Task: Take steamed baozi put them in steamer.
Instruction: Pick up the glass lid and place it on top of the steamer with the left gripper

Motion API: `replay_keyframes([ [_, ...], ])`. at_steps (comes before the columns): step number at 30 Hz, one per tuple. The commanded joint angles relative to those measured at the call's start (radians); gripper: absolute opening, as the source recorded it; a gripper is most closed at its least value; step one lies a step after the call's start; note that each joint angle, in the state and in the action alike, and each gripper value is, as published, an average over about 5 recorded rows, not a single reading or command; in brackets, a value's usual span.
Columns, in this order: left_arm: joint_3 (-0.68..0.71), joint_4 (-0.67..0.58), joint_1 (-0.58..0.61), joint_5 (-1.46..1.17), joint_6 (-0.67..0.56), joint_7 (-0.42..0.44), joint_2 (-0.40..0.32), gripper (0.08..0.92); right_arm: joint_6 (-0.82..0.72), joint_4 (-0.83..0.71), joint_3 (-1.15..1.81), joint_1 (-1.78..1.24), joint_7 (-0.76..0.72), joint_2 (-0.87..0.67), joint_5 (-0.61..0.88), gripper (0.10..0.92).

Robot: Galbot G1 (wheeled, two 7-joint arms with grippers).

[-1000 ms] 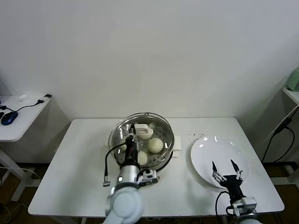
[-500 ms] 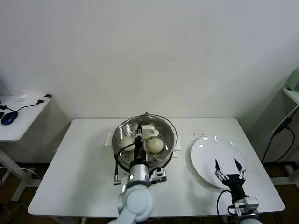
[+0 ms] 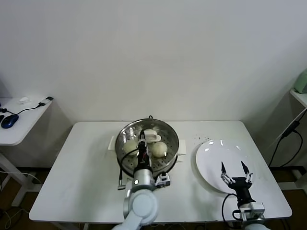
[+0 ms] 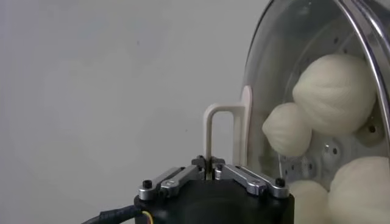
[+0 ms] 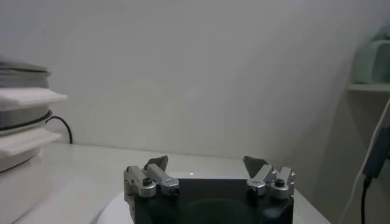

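Buns first: four pleated cream-white steamed baozi (image 4: 334,92) sit inside the round shiny steel steamer (image 3: 148,143) at the middle of the white table (image 3: 81,167). The left tool (image 4: 210,172) is clamped tight on the white handle of the round glass lid (image 4: 292,73), holding it level on the pot. Farther right, the right tool (image 3: 236,173) hangs wide open and empty-handed over the flat white plate (image 3: 216,153).

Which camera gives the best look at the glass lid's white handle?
The left wrist view: the lid handle fills the middle, clamped upright in the shut left gripper, with the buns seen through the glass. The head view shows it small over the steamer. The right wrist view misses it.
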Motion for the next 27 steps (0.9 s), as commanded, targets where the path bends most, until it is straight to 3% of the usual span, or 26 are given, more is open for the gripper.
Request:
replay_keyframes([
  [1,-0.008,0.039,-0.004,0.006,0.000,-0.031,-0.017,0.138,0.008,-0.004,0.000,0.002,0.004,0.009,-0.017,0.823],
  [17,-0.003,-0.006,0.012,-0.013,-0.008,-0.012,0.009,0.140,0.002,0.004,-0.014,0.010,-0.002,0.009,-0.040,0.823],
  [20,0.004,-0.033,0.017,-0.034,-0.010,-0.006,0.016,0.177,-0.002,0.007,-0.019,0.011,-0.004,0.007,-0.041,0.823],
  [27,0.019,-0.141,0.046,-0.197,-0.022,-0.027,0.050,0.377,-0.017,0.012,-0.026,0.016,-0.009,0.000,-0.036,0.823],
])
